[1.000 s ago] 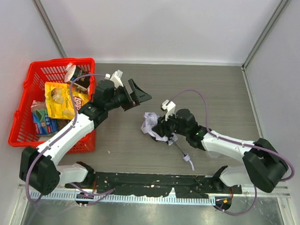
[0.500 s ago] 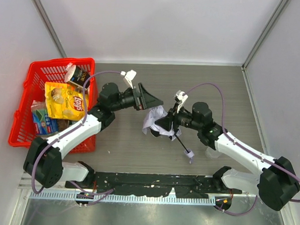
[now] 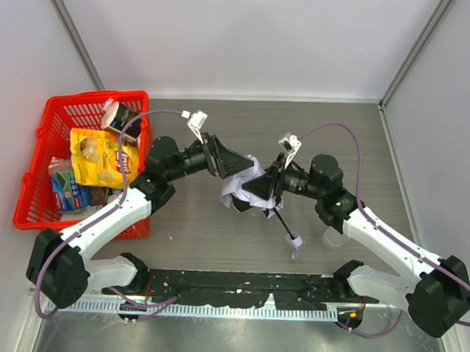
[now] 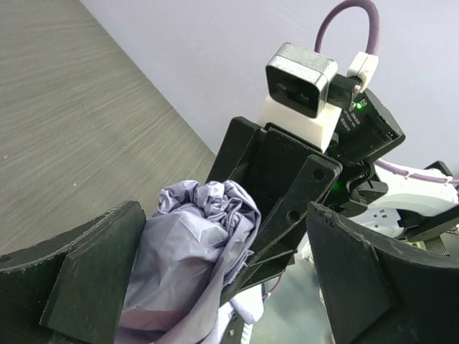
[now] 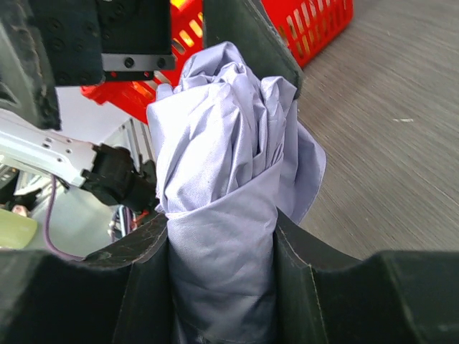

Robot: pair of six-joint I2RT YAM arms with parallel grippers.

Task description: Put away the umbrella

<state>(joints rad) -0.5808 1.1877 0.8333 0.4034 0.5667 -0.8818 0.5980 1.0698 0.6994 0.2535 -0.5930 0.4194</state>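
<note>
The umbrella is a bunched lavender-grey canopy held above the table's middle. Its thin black shaft slants down to the small handle and strap. My right gripper is shut on the canopy; in the right wrist view both fingers press the folded umbrella. My left gripper stands open around the canopy's far end. In the left wrist view the umbrella's fabric lies against the left finger, with a gap to the right finger.
A red basket stands at the left and holds a yellow chip bag, a blue packet and other items. White walls close in the back and both sides. The arm bases sit at the near edge.
The right arm has lifted the umbrella up off the table and toward the left arm. The left gripper has swung right and now straddles the canopy's end.
</note>
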